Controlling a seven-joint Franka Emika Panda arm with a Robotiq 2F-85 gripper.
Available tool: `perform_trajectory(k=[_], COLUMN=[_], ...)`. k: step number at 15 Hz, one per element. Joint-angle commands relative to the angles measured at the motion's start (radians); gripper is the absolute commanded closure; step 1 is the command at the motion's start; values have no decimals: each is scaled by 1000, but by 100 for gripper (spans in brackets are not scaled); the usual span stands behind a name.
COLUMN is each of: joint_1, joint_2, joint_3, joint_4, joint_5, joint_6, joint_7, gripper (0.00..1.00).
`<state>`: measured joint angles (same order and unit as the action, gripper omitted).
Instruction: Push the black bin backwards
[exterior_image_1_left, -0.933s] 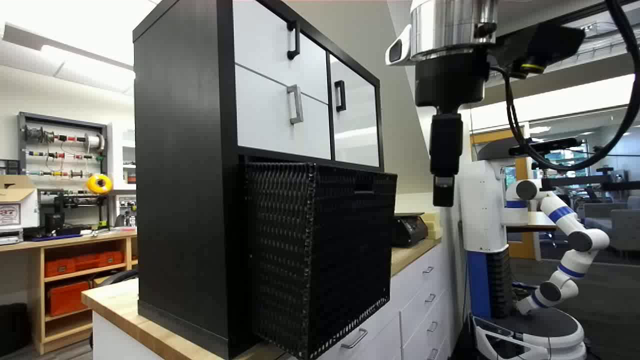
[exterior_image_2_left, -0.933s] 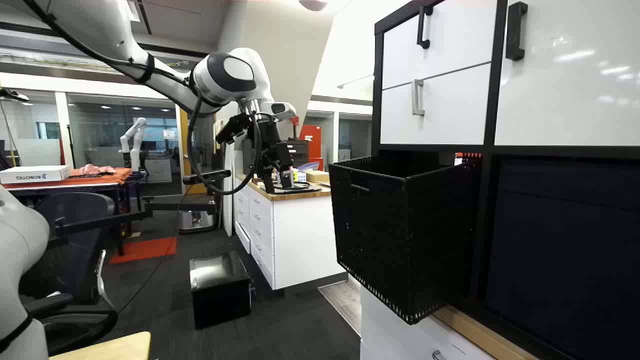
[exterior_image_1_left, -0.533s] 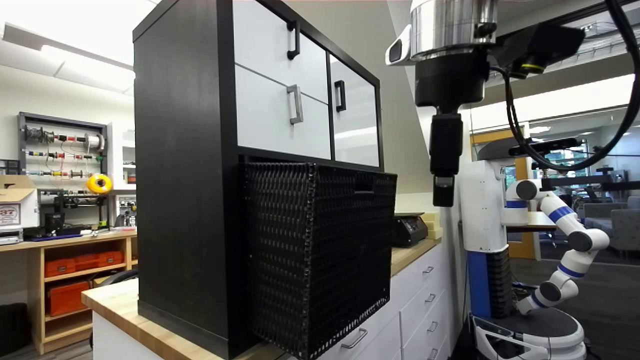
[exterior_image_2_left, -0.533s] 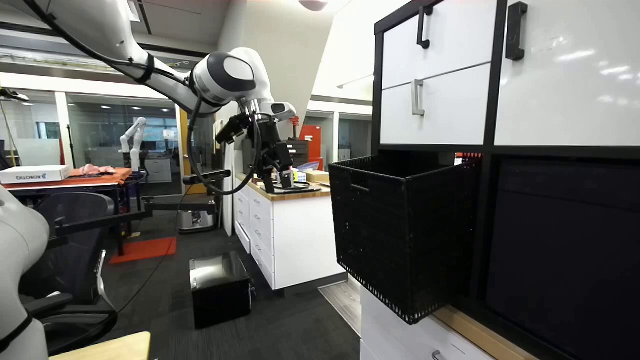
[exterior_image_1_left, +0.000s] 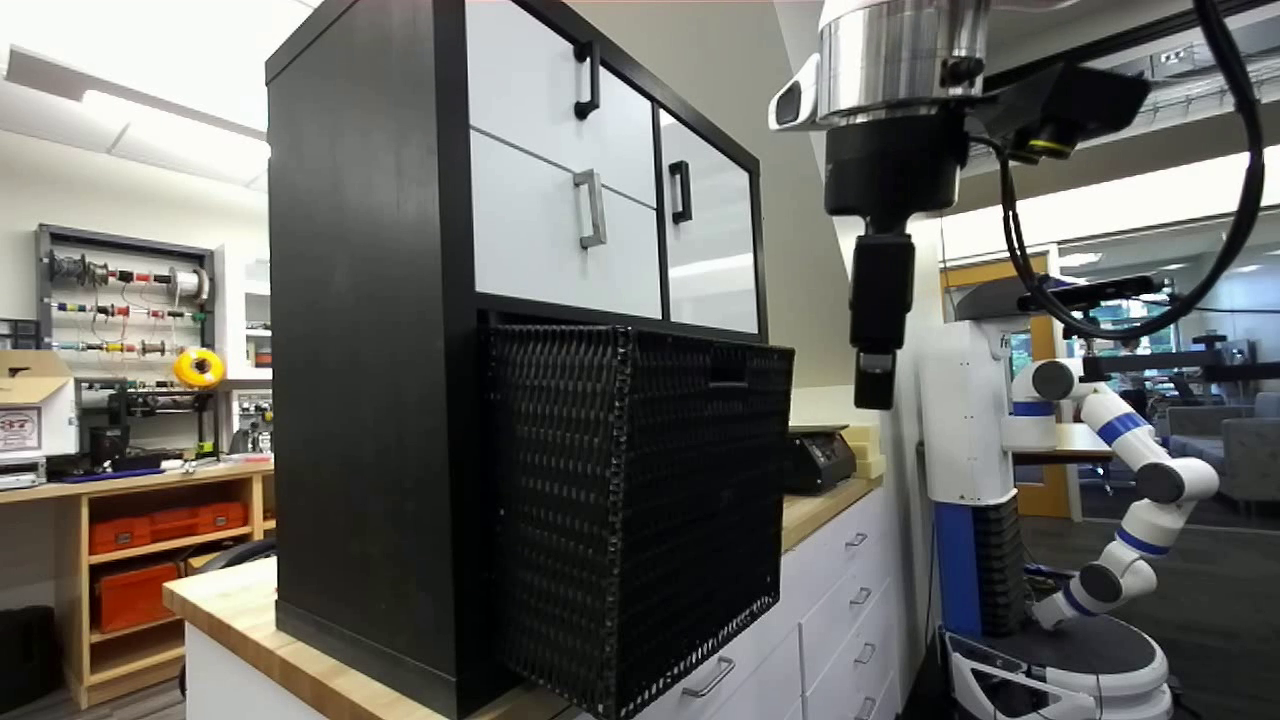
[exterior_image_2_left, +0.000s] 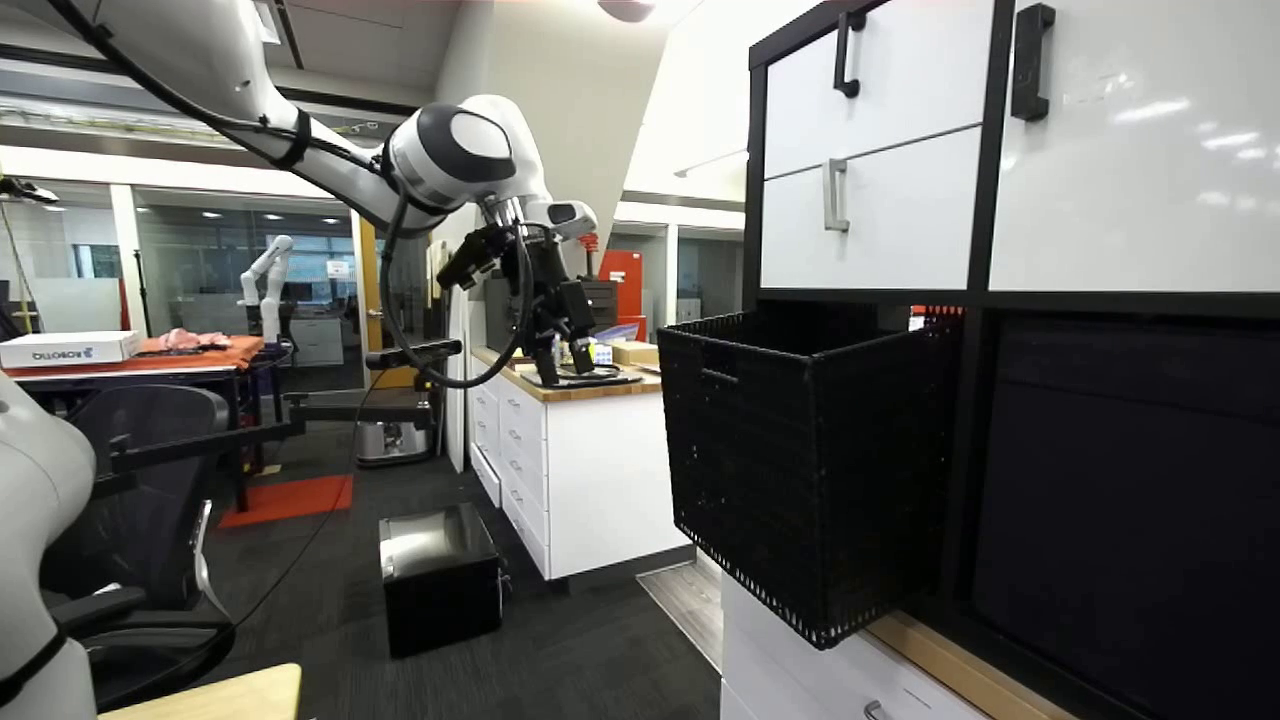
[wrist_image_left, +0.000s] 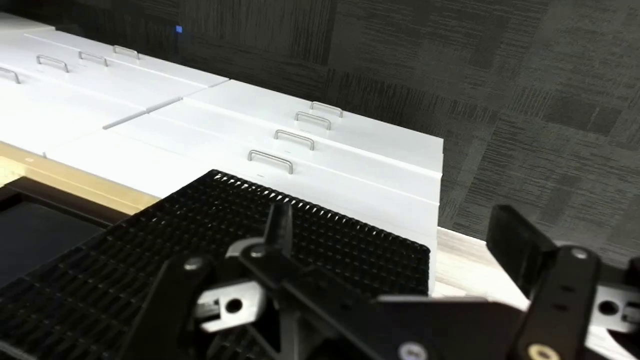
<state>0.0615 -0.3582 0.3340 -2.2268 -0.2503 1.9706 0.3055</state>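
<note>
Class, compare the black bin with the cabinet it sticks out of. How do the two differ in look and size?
The black bin has woven sides; the cabinet is smooth-sided.
The bin is smaller; the cabinet is larger and partly houses it.
The bin has a cutout handhold; the cabinet has raised handles on white fronts.
Both are boxy with black sides.

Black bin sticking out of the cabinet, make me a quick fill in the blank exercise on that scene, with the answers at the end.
1. The black bin juts partly ____ of the cabinet.
2. Above the black bin, the lower drawer has a silver handle, the upper drawer a ____ one.
3. Both these drawers have ____ fronts.
4. In the wrist view, the pincer is ____, not shut.

Missing words: out; black; white; open.
</note>
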Motion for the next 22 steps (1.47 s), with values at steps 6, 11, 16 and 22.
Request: perform_trajectory(k=[6,11,16,22], joint_1=[-57,-90,-107,-112], joint_2=[12,54,109,201], joint_3=[-65,-95,-124,-157], joint_4=[-49,-36,-25,-23], joint_5=[-227,-251,-245,-247], joint_6=[172,223,363,521], joint_7=[154,274,377,462], gripper=[0,0,0,0])
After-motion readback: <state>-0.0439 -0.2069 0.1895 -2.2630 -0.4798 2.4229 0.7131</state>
